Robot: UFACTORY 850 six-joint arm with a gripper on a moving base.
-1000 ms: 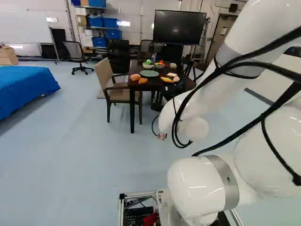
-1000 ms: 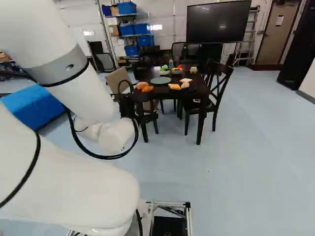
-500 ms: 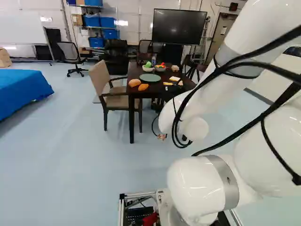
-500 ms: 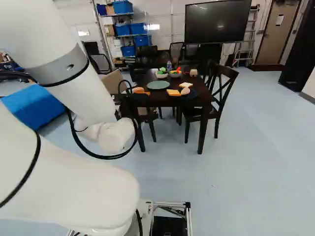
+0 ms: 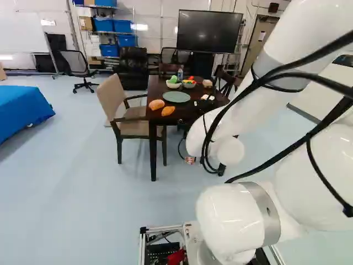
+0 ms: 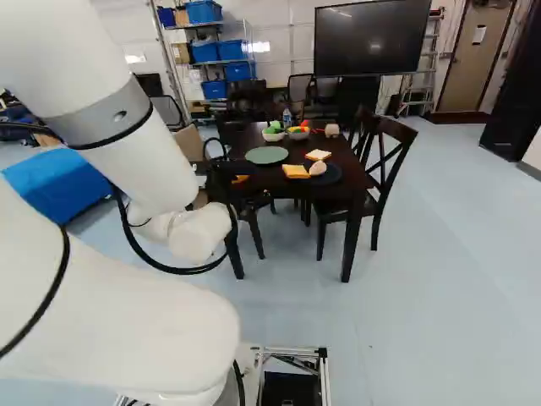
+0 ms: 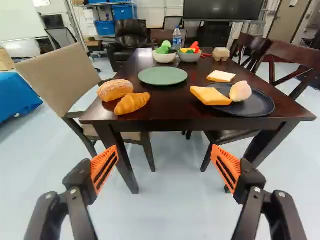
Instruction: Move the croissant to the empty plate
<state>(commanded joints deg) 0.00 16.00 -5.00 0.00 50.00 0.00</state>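
Nearer to the tabletop (image 7: 175, 102) had come the moving base (image 5: 162, 227), while the arm (image 6: 139, 161) kept its same pose above it. A beige armchair (image 7: 62, 75) stood at one side of the tabletop, and a dark wooden chair (image 7: 287, 57) at the opposite side. The pincer (image 6: 226, 179) was before the near edge, its two fingers with orange pads (image 7: 104, 167) standing wide apart. A dark plate (image 7: 262, 102) carried one pale rounded food (image 7: 240, 91) and a yellow-orange slice (image 7: 210, 95). The green plate (image 7: 163, 76) lay farther back, and it was empty. Just beside a bread roll (image 7: 115, 90), close to the near edge, the croissant (image 7: 132, 103) rested directly on the tabletop, apart from both plates.
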